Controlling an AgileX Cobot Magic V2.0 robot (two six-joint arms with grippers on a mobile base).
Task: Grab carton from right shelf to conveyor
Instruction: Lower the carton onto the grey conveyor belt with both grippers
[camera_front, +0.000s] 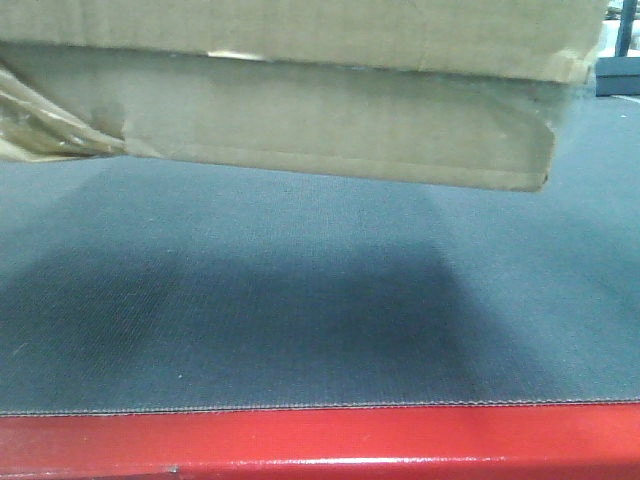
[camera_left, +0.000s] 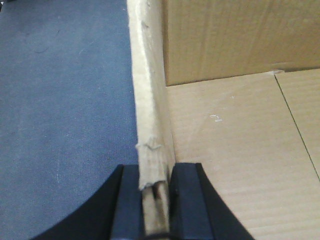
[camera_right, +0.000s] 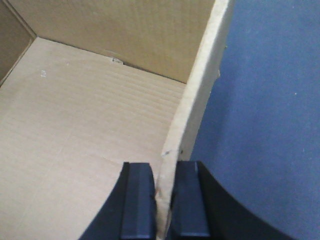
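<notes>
In the left wrist view the left gripper (camera_left: 156, 181) sits at 6 o'clock, its 2 black fingers (camera_left: 129, 200) closed to a narrow gap on the upright side wall of the large plain brown corrugated cardboard carton (camera_left: 235, 150). The dark grey woven conveyor belt (camera_left: 65, 115) lies at 9 o'clock and the carton's bare inner floor at 3 o'clock. From the front camera the carton (camera_front: 330, 120) fills the 12 o'clock band, with the ragged glossy tan tape strip (camera_front: 40, 120) at 9 o'clock and a broad shadow on the belt (camera_front: 320, 300) beneath. The glossy red metal edge (camera_front: 320, 445) runs along 6 o'clock. In the right wrist view the right gripper (camera_right: 164, 172) pinches the opposite wall just as tightly, with the carton's inside at 9 o'clock and belt at 3 o'clock. I judge the carry still under way: the carton appears to hang just above the belt, so the next move calls for both arms to carry on together, then lower evenly, part their fingers and draw up off the walls. The steel shelf is out of view, the carton's top and left end are cut off, actual contact with the belt cannot be confirmed, and a dark bluish shape (camera_front: 618, 70) at 2 o'clock is too blurred to name.
</notes>
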